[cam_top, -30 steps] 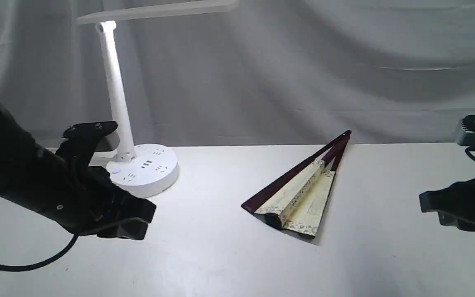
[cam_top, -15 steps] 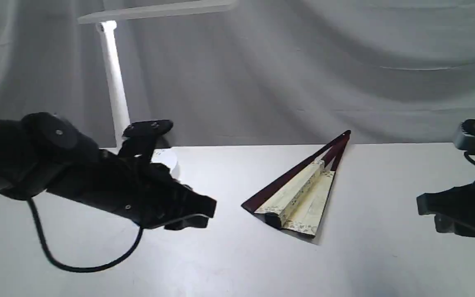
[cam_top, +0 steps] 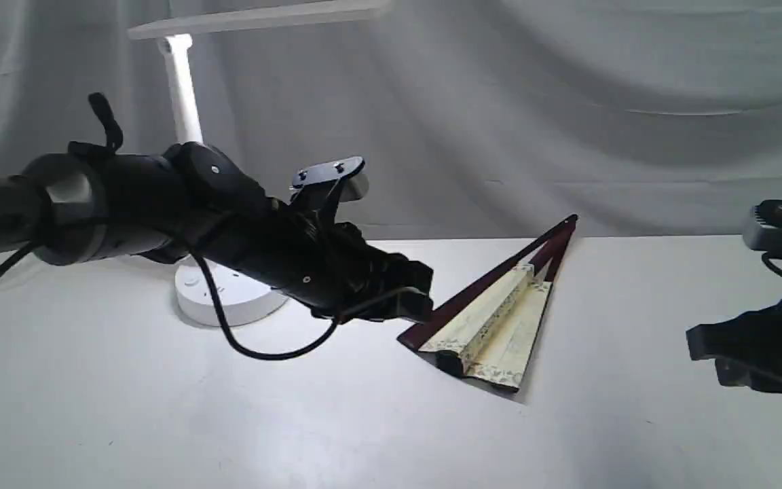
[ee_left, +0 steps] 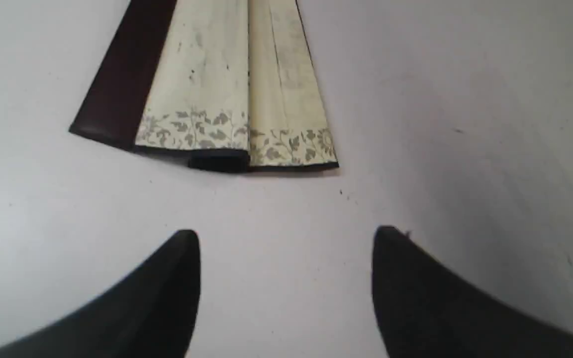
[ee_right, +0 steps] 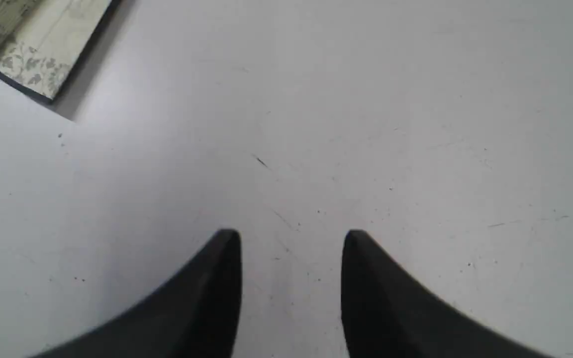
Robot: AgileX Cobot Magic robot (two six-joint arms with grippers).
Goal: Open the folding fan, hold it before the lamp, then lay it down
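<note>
The folding fan [cam_top: 493, 319] lies mostly folded on the white table, cream pleats with a floral border showing between dark maroon guards, its pivot end pointing to the back right. My left gripper [cam_top: 413, 305] hovers just left of the fan's wide end, open and empty; the left wrist view shows the fan [ee_left: 217, 99] ahead of the spread fingertips [ee_left: 187, 248]. The lamp [cam_top: 187, 115] stands lit at the back left, its round base [cam_top: 218, 299] partly hidden behind my left arm. My right gripper [cam_top: 710, 343] waits open at the right edge, the fan's corner [ee_right: 38, 49] far off in its view.
A grey cloth backdrop [cam_top: 567, 115] hangs behind the table [cam_top: 364, 421]. A black cable [cam_top: 262, 350] loops under the left arm. The lamp's bar head [cam_top: 255, 17] spans the top left.
My left arm has swept rightward from in front of the lamp base to the fan's wide end, and its jaws have widened. The right arm and the fan have stayed put.
</note>
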